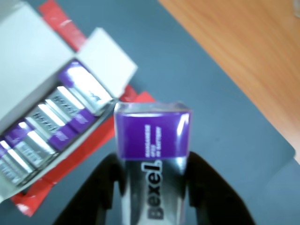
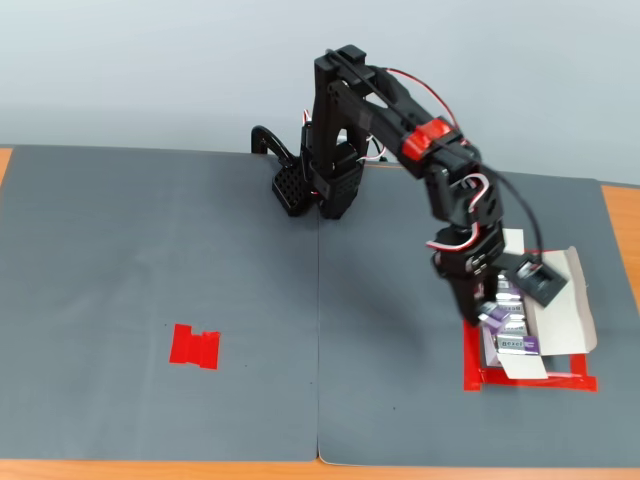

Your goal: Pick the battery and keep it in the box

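Mat (image 2: 200, 250), dark grey, is covering nearly the whole wooden table (image 1: 243, 42), w/ the arm (image 2: 400, 130) reaching out from the far edge toward the mat's near-right corner. Box (image 1: 28, 51) is sitting open near that corner inside a red tape frame (image 2: 530, 382), flaps folded out; in the wrist view it is already holding a row of identical batteries (image 1: 51, 122), so pickup looks done and transport nearly done, imo. Red tape patch (image 2: 194, 346) toward the near-left part of the mat is lying bare, well apart from everything. Gripper (image 1: 154, 187) is pinching the battery (image 1: 152, 154) btw its two dark jaws, one on each long side, clamped on the silver half. Battery is hanging just beside the box's near flap, not inside yet; whether it is above the opening or just short of it, can't tell from the fixed view, since the arm is covering it. Its long axis is running along the gripper's reach, purple end pointing away from the wrist, silver lettered end back btw the jaws, lettering running lengthwise. Left to do: shifting over the open slot, lowering, releasing.
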Available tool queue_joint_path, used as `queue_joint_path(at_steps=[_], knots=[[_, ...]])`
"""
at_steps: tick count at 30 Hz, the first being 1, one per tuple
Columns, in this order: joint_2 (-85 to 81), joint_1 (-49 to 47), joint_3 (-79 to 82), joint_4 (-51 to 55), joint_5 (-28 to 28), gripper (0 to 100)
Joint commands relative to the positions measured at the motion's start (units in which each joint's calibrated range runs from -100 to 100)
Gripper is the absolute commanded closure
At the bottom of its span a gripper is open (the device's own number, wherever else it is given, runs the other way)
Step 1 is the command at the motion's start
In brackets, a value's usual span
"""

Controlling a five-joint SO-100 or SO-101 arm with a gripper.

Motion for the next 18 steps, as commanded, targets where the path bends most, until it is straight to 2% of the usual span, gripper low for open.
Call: queue_joint_path(at_steps=[1, 18], knots=[[-1.8, -4.0, -3.8, -0.6, -0.2, 98], [5.3, -13.3, -3.8, -0.4, 0.1, 98]])
